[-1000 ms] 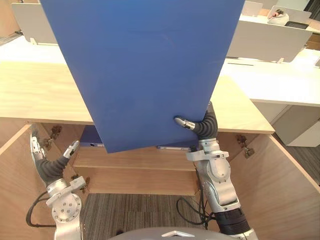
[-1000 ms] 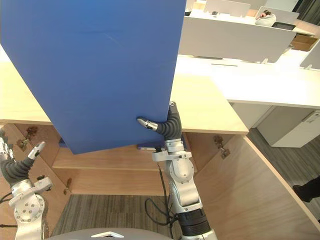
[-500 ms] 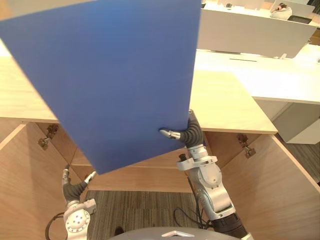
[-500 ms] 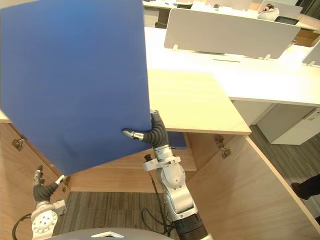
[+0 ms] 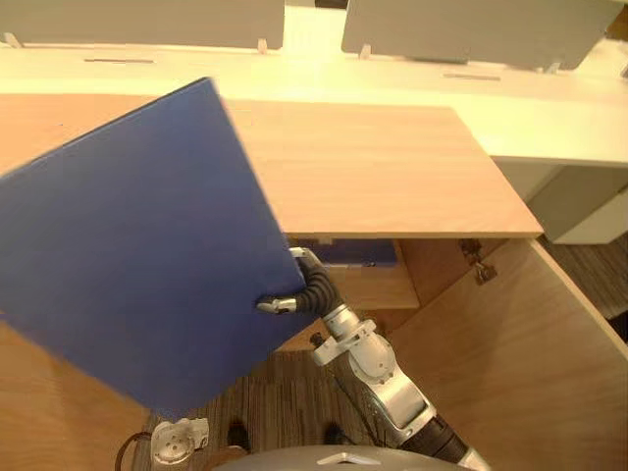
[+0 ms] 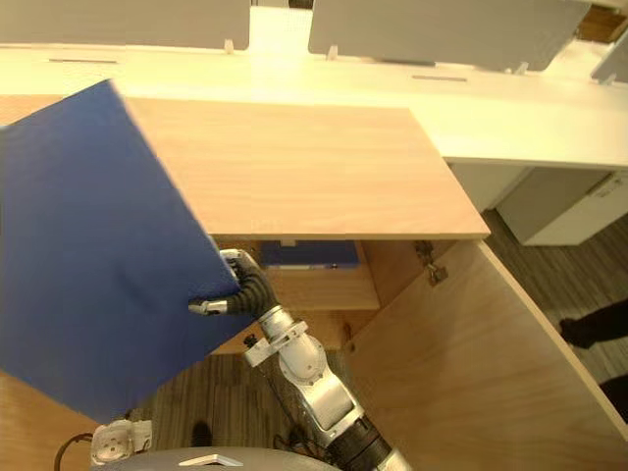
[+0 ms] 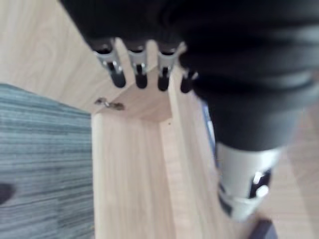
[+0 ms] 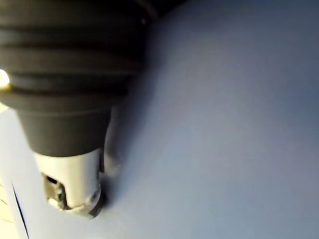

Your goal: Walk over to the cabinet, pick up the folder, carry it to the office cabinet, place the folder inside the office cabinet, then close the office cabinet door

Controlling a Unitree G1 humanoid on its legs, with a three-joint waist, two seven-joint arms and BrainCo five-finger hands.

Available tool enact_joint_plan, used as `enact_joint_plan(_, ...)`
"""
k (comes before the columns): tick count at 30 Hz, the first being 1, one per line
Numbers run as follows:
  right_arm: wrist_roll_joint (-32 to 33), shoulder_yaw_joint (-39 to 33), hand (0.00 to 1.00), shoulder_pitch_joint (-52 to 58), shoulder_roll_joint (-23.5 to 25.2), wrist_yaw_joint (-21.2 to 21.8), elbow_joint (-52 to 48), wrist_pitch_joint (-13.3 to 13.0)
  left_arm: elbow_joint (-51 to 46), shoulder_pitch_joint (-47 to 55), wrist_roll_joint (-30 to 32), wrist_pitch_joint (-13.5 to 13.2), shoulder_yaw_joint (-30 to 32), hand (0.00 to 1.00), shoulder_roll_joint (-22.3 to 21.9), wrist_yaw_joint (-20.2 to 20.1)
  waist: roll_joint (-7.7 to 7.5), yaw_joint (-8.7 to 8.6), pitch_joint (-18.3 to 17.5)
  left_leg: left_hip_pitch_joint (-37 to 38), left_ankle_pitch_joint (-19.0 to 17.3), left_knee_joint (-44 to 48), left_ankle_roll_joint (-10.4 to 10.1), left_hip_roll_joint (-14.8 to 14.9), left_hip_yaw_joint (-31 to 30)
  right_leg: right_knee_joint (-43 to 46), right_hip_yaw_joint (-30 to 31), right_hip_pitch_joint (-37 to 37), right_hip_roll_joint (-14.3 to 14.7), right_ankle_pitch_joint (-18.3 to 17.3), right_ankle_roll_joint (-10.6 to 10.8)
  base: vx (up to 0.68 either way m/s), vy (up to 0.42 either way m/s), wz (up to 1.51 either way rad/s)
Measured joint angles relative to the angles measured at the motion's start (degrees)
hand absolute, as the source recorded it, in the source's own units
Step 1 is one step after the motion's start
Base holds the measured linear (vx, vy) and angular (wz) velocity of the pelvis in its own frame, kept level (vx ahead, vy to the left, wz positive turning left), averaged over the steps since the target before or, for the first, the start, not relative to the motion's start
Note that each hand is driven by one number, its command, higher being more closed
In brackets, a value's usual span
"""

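Note:
A large blue folder hangs tilted in front of the open wooden cabinet, at its left side. My right hand is shut on the folder's right edge, thumb on its front face and fingers behind it. In the right wrist view the thumb presses on the blue folder. My left hand is down low by the cabinet's inside wall, fingers straight and holding nothing. A second blue folder lies on the shelf inside the cabinet.
The cabinet's right door stands wide open; the left door shows under the folder. White desks with grey dividers stand behind the cabinet. A person's shoe is on the carpet at far right.
The camera has shifted. The folder has swung down and to the left, uncovering the cabinet top. The left hand has sunk low beneath the folder.

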Motion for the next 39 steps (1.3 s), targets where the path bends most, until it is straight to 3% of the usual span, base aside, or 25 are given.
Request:
enact_joint_plan(1,-1.0,0.9,1.0,-2.9,0.2,-0.2,1.5,0.1,0.3,-2.4,0.0,0.0,-0.5,0.0,0.8,0.0,-0.47,0.24,3.1,-3.1,-1.7,5.0,0.2,0.6,-0.2,2.1,0.0,-1.7,-0.1,-0.1,-0.2,-0.13,-0.014,0.05)
enact_joint_plan(3,-2.7,2.2,1.0,-6.5,0.2,-0.6,2.2,0.1,0.5,-5.8,0.0,0.0,-0.8,0.0,1.2,0.1,0.54,0.82,6.7,-10.3,-5.6,15.9,0.8,2.6,-0.5,6.1,0.1,-5.7,0.3,-0.8,-0.4,-0.2,-0.026,-0.03)
enact_joint_plan(4,-3.7,3.0,1.0,-8.6,0.2,-0.7,2.9,0.1,0.7,-7.5,0.0,0.0,-1.0,0.0,1.3,0.1,2.2,0.8,8.5,-14.9,-7.8,22.1,0.9,3.9,-1.2,9.4,0.1,-9.0,0.9,-1.5,-0.3,-0.2,0.002,-0.06)
enact_joint_plan(5,-4.3,3.4,1.0,-9.5,0.2,-0.9,3.1,0.2,0.7,-8.5,0.0,0.0,-1.2,0.0,1.3,0.1,3.25,0.85,9.3,-18.1,-8.9,25.3,1.1,4.7,-1.4,11.8,0.2,-11.8,1.1,-2.2,-0.3,-0.2,0.04,-0.06)
enact_joint_plan(6,-4.3,3.4,1.0,-9.7,0.2,-0.9,3.1,0.2,0.7,-8.8,0.0,0.0,-1.2,0.0,1.3,0.1,3.37,0.89,9.5,-18.6,-9.2,25.9,1.1,4.8,-1.4,12.5,0.3,-12.4,1.2,-2.4,-0.4,-0.19,0.047,-0.13)
enact_joint_plan(7,-4.4,4.0,1.0,-10.5,0.3,-2.1,3.0,0.3,0.4,-9.9,0.0,-0.1,-1.4,0.0,1.6,0.2,3.91,1.16,11.2,-22.3,-11.0,29.7,0.6,5.7,-1.3,17.7,1.2,-17.2,1.0,-4.6,-0.4,-0.19,0.038,-0.11)
enact_joint_plan(12,-7.0,4.5,1.0,-10.6,1.1,-3.8,-1.3,1.3,-4.7,-9.7,0.0,-0.1,-1.6,0.0,0.9,0.4,4.22,1.62,12.4,-32.2,-15.6,41.1,0.8,8.8,-1.2,29.8,1.3,-28.1,0.7,-9.3,-0.9,-0.14,-0.001,-0.17)
enact_joint_plan(19,-11.1,3.7,1.0,-11.4,3.7,-7.1,-7.6,1.2,-14.5,-10.8,0.0,-0.2,-1.5,0.0,-1.2,0.5,5.1,2.2,14.7,-43.5,-18.6,51.1,0.7,12.0,-1.4,39.9,1.5,-40.2,1.0,-12.0,-1.6,-0.08,-0.033,-0.13)
enact_joint_plan(22,-13.3,0.1,1.0,-11.7,4.6,-7.5,-8.3,1.3,-20.5,-11.0,0.0,-0.5,-1.5,0.0,-1.5,0.5,5.37,2.74,15.4,-48.0,-19.2,54.1,0.6,12.6,-1.9,43.3,1.5,-44.7,0.8,-12.9,-2.0,-0.01,-0.013,0.0)
enact_joint_plan(25,-14.5,-5.2,1.0,-11.9,5.2,-11.2,-8.3,1.3,-24.9,-10.9,0.0,-1.1,-1.3,0.0,-3.0,1.3,5.83,3.74,16.6,-52.1,-20.1,57.1,0.6,12.7,-2.9,47.0,1.2,-48.6,0.5,-14.0,-1.8,0.03,-0.038,0.06)
enact_joint_plan(32,-17.9,-10.8,1.0,-14.8,5.2,-13.7,-8.3,0.2,-28.2,-12.4,0.1,-1.3,-1.8,0.0,-3.6,1.3,5.83,4.3,19.5,-57.6,-20.6,59.9,0.2,12.5,-4.0,51.6,1.0,-54.3,-0.2,-16.0,-2.1,0.04,-0.066,0.08)
enact_joint_plan(39,-17.8,-17.7,1.0,-15.9,5.0,-13.7,-8.2,-1.4,-29.4,-16.0,0.2,-1.2,-1.8,0.0,-4.1,1.4,5.81,4.66,20.0,-64.5,-20.6,62.7,0.2,12.8,-5.1,54.9,0.9,-61.0,-0.2,-16.6,-2.2,-0.01,-0.072,0.02)
